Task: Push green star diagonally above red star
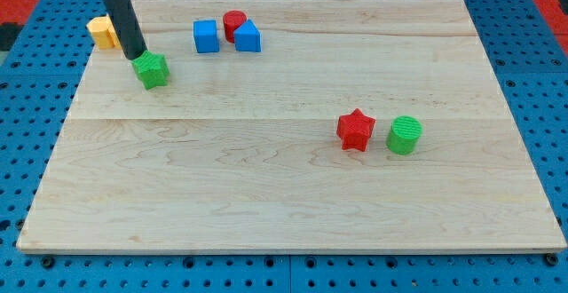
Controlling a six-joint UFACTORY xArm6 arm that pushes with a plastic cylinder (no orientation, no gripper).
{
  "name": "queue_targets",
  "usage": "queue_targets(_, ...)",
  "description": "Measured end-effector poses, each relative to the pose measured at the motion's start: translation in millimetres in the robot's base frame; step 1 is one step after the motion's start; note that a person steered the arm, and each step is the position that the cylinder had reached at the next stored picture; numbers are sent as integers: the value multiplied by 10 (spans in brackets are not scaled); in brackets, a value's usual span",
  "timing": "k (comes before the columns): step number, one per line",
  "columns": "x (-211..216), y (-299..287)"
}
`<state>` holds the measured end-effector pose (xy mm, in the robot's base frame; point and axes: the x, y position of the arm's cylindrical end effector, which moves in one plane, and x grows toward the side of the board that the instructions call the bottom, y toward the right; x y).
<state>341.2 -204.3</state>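
Ok, status: rod tip [138, 57] sits at the upper-left edge of the green star [153, 69], touching or all but touching, can't tell which. No jaws on this rig, just a plain rod, so nothing to open or close; it only pushes.

Green star is at the view's upper left. Red star [356, 130] is well apart from it, right of centre, w/ a green cylinder [405, 135] just beside it on the view's right.

How to do it well, imo:
- Contact point is about right: behind the star on the far side from the goal, so a push goes right and slightly down.
- Aim for a spot up-left or up-right of the red star, not at it. Stop short, else it knocks the red star.
- Star points make it want to spin off the rod; keep the push line through its centre, re-seat if it slips.
- Path looks free. A blue cube, a blue triangular block and a red cylinder [234, 23] sit above the line, near the view's top. Yellow block [103, 31] is behind the rod, shape unclear.

Surface: light wooden board [284, 204], flat, smooth, plenty of free space mid-board. Around it a blue perforated base [532, 80]; red panel bits at the top corners.
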Motion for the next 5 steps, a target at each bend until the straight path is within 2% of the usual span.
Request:
queue_targets(1,94,-483)
queue_targets(2,471,-492)
queue_targets(4,498,408)
queue_targets(5,370,-2)
